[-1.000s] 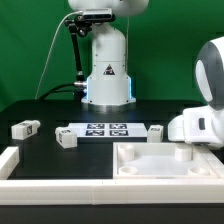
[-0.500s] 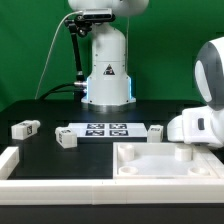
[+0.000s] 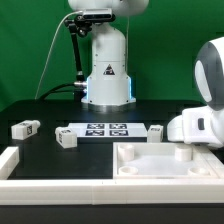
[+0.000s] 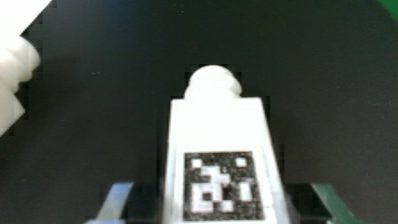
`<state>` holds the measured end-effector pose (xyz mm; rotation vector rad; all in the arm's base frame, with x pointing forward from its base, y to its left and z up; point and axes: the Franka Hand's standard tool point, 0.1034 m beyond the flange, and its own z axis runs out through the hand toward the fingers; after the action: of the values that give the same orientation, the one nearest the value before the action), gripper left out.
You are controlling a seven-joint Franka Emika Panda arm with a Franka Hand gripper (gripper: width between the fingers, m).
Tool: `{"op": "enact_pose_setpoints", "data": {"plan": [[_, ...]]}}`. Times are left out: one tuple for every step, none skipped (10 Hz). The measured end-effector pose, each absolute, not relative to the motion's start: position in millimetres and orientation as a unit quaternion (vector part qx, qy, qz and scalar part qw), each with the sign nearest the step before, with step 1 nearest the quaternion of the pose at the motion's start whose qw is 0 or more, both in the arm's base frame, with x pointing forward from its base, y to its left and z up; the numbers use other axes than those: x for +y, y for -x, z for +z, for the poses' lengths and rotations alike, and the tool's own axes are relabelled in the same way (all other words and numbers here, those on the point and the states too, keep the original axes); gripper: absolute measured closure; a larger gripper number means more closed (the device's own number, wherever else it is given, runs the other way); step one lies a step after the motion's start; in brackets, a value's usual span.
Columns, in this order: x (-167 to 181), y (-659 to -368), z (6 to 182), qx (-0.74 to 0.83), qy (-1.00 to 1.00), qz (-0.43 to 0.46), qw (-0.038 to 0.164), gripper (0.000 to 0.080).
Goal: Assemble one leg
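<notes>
The leg (image 4: 217, 140) lies between the gripper (image 4: 222, 203) fingers; contact unclear.

The arm's pedestal (image 3: 108, 68) is a glossy white housing with a black triangular mark and a blue glow at its foot. A black cable (image 3: 77, 55) runs alongside it. The near link (image 3: 203, 120) is rounded, white, with a dark band. The gripper (image 4: 221, 203) has grey fingers (image 4: 118, 200).

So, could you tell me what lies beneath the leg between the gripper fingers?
Around the leg only black table shows, with a white part at one edge. Directly beneath is hidden by the leg itself.
</notes>
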<state>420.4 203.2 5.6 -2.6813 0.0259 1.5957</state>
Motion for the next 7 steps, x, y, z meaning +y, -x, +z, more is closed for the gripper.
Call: {"op": "enact_pose_setpoints", "data": {"plan": [[202, -421, 9.9, 0.008, 0.856, 0.516, 0.010, 0.0511], [196, -427, 27.3, 0.007, 0.849, 0.528, 0.009, 0.0511], [191, -435, 46.3, 0.007, 0.846, 0.533, 0.009, 0.0511], [185, -440, 63.2, 0.005, 0.839, 0.544, 0.009, 0.0511], [177, -448, 79.1, 0.006, 0.832, 0.555, 0.010, 0.0511], [170, -455, 88.2, 0.008, 0.827, 0.561, 0.011, 0.0511], [172, -457, 82.0, 0.010, 0.833, 0.552, 0.013, 0.0511]]}}
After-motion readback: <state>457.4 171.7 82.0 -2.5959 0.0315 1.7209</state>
